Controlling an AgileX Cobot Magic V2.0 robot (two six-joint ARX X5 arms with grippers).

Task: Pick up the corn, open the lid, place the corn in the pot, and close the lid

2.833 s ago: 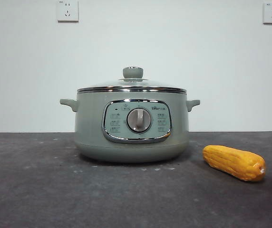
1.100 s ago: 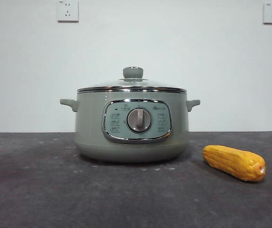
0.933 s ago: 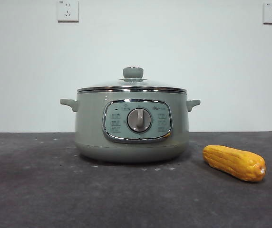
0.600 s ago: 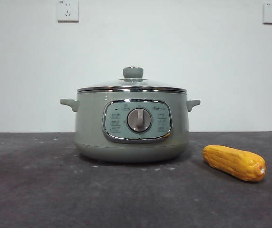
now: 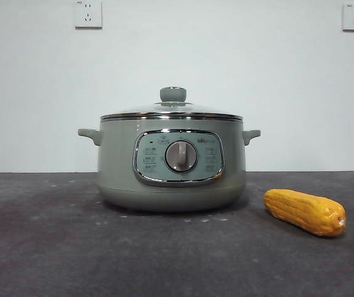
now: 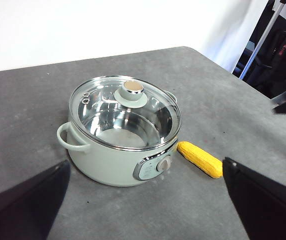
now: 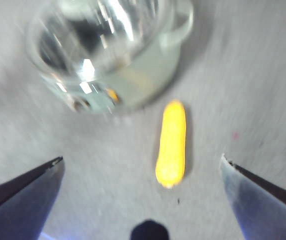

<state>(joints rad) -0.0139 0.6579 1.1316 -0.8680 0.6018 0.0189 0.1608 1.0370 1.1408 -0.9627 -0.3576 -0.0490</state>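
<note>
The corn (image 5: 304, 212) lies on the table (image 5: 53, 247) just beside the pot (image 5: 171, 164), the lid (image 5: 172, 110) seated. The cob is rounded and could be rolled away if it is pinched off-centre. The right gripper (image 7: 142, 165) is held above it, jaws wide apart. The left gripper (image 6: 143, 172) is held high, also spread.

Corn (image 5: 304, 212) lies beside lidded (image 5: 172, 110) pot (image 5: 171, 164).
</note>
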